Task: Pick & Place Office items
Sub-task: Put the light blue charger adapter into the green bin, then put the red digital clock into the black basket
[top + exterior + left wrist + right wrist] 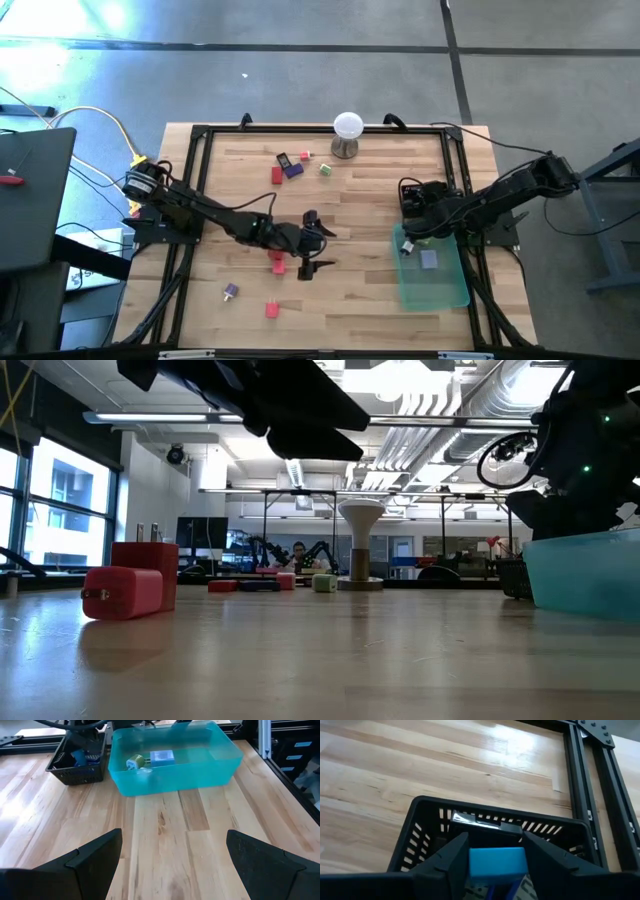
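My right gripper [497,851] is at the table's right, over a black slatted basket [490,835], and is shut on a blue block [497,864]. My left gripper [172,865] hovers open over bare wood at the table's middle [320,248], with nothing between its fingers. Beside it a red item [277,263] lies on the table. Red [277,175], purple [292,170], pink [306,154] and pale green [326,169] items lie toward the far edge. Two more [231,291] [271,310] lie near the front. My right gripper pinches the blue block by two opposite sides [476,865] between its two fingers. The fingers slant down from above. The block sits level between them, over the basket's open top; whether its underside rests on anything I cannot tell.
A translucent teal tray [220,767] stands at the front right, holding a pale green item [135,762] and a lavender one [162,756]. A white ball on a metal stand [347,130] is at the far edge. A black frame rail [580,775] runs past the basket.
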